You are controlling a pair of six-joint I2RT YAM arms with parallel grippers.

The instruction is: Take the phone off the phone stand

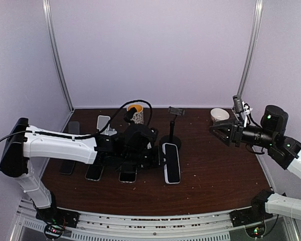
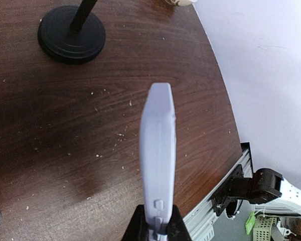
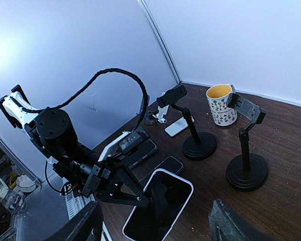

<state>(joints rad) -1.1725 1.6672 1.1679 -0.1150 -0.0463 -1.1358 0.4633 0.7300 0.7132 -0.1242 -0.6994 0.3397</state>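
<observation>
My left gripper (image 1: 157, 156) is shut on a white-edged phone (image 1: 171, 163) with a black screen, gripping one long side. The phone sits low over the table, just in front of the black phone stand (image 1: 170, 136). The stand's clamp (image 1: 176, 111) is empty. In the left wrist view the phone (image 2: 158, 160) shows edge-on between my fingers (image 2: 138, 227), with the stand's round base (image 2: 71, 34) beyond. The right wrist view shows the phone (image 3: 160, 203) screen up and the stand (image 3: 247, 170). My right gripper (image 1: 214, 129) is open and empty, raised at the right, well away.
A second black stand (image 3: 199, 145) and a yellow-lined mug (image 1: 136, 114) stand at the back. Several phones lie flat on the left (image 1: 94, 171). A white cup (image 1: 219, 115) sits back right. The table's right edge (image 2: 226, 125) is well away from the held phone.
</observation>
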